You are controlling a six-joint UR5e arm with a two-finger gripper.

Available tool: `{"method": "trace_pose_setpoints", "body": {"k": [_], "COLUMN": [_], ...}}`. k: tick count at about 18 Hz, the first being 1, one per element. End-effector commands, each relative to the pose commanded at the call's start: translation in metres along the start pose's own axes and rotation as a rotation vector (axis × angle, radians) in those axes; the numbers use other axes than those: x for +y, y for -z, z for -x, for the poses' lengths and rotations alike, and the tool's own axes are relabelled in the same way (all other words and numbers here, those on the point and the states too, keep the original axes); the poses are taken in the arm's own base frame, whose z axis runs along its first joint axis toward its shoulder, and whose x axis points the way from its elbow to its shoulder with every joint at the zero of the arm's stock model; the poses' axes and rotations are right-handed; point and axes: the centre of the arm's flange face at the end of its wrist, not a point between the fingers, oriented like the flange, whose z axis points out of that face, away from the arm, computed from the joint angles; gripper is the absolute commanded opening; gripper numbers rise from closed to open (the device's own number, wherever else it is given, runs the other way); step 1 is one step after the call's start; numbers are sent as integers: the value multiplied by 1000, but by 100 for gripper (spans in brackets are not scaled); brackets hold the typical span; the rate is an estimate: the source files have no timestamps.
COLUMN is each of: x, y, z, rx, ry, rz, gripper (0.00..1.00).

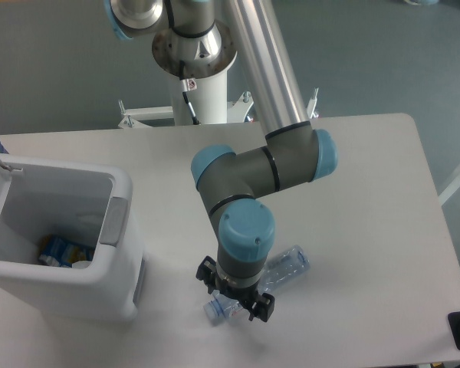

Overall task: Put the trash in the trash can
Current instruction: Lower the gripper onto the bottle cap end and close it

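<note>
Gripper [235, 296] down over the crushed bottle [285, 264] on the counter [368, 192].
Fingers [262, 308] spread astride its capped end, apart from the open trash can [100, 287] to the left.

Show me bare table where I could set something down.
Free: the far right of the white table, and the back strip behind the white boxy bin. Crowded: the front middle, where the end effector sits over the clear crushed bottle.
</note>
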Motion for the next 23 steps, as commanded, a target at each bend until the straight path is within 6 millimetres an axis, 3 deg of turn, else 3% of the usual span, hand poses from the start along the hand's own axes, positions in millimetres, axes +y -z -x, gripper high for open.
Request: {"method": "trace_pose_setpoints", "body": {"k": [7, 11, 14, 19, 23], "x": [-5, -9, -9, -13, -19], "y": [-26, -27, -27, -20, 0], "z": [-10, -13, -13, -10, -2], "rx": [-15, -16, -18, -30, -60], "ry": [-20, -26, -26, -4, -2], "rz": [87, 92, 92, 81, 54], "gripper": [99, 63, 62, 48, 48]}}
